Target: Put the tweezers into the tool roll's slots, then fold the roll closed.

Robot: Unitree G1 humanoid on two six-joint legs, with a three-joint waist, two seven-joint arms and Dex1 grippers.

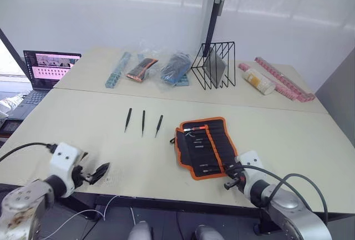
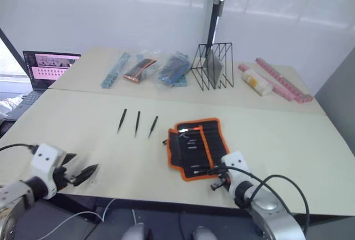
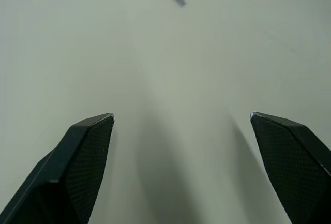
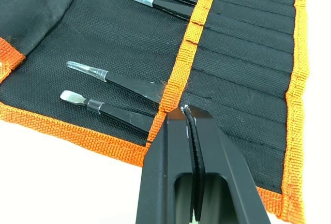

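Right gripper [image 4: 189, 111], fingers pressed together and empty-looking, noses the tool roll [image 1: 204, 146] at its near edge; left gripper [image 1: 100, 172] (spread wide, empty) should fetch the tweezers [image 1: 143, 122] left of the roll.

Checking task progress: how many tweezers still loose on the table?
3. The slim black pointed metal tweezers lie in a row on the beige table: left, middle, right, apart from the orange-trimmed black fabric tool roll.

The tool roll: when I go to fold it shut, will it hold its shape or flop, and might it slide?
The tool roll looks like thin woven fabric lying flat, so it will probably flop and crease rather than hinge cleanly. It rests loose on the smooth table, so a push may slide it. The tweezers already in its slots probably stiffen that side somewhat.
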